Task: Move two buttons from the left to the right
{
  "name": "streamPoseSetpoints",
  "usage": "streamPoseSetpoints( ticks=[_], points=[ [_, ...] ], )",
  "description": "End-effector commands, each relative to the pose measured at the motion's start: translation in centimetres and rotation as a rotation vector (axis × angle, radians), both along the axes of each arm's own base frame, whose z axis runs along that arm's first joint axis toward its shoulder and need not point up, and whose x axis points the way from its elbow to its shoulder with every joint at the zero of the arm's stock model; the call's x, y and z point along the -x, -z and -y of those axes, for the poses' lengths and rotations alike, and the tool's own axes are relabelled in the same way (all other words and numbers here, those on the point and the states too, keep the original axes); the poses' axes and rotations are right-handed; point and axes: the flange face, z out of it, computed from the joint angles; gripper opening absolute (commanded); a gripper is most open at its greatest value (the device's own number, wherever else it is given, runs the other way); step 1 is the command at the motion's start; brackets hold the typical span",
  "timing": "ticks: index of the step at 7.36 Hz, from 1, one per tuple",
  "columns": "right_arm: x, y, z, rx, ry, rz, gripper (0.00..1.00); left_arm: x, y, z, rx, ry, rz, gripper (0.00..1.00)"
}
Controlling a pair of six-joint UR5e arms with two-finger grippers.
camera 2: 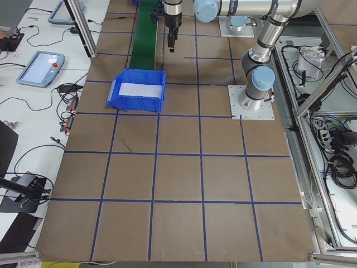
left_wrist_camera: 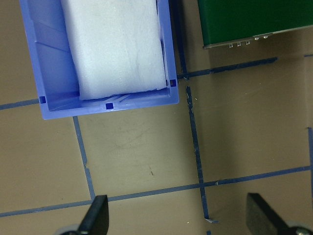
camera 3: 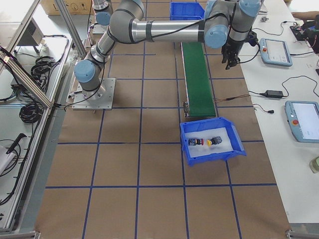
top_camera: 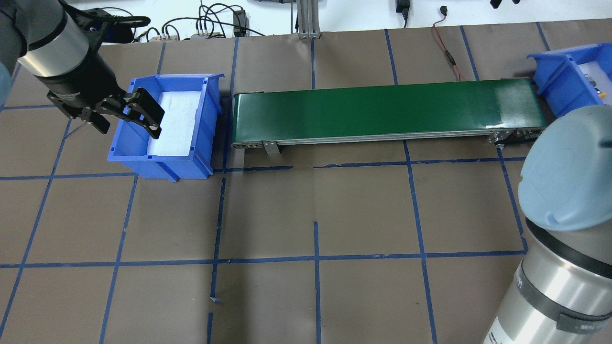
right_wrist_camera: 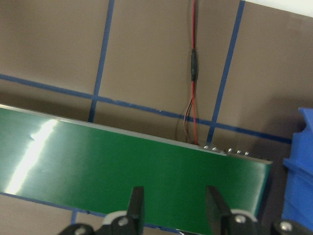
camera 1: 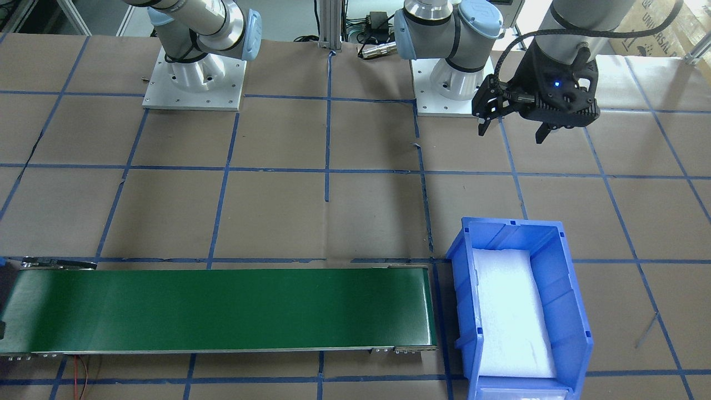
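Desk survey: we find red button (camera 3: 199, 142) and yellow button (camera 3: 215, 141) in the bin (camera 3: 212, 156) near released right claw (right_wrist_camera: 174, 196); released left claw (camera 1: 511, 136) well apart.

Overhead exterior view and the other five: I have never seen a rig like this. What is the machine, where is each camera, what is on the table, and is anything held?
Two robot arms are bolted to a paper-covered table. The overhead view looks from behind them. The front-facing view looks back at them, so the sides swap. Two side views look along the table, and one camera rides on each wrist. A green conveyor belt runs between two blue bins. The left bin holds only white foam. The right bin holds the red button and the yellow button. The left gripper hangs over bare table beside its bin, fingers apart, holding nothing. The right gripper hangs over the belt, fingers apart, also empty.
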Motion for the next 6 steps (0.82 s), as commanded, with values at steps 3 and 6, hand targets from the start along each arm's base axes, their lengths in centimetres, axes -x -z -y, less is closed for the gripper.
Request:
streamPoseSetpoints(
  ticks=[3,6],
  points=[
    [-15.0,-3.8,-14.4,-0.061,0.073,0.003,1.0,0.0,0.5,-0.3,-0.002,0.001,0.0,1.0],
    [-15.9,-2.5,-23.8,-0.006,0.077,-0.063,0.99,0.0,0.5,-0.3,0.0,0.001,0.0,1.0]
  ],
)
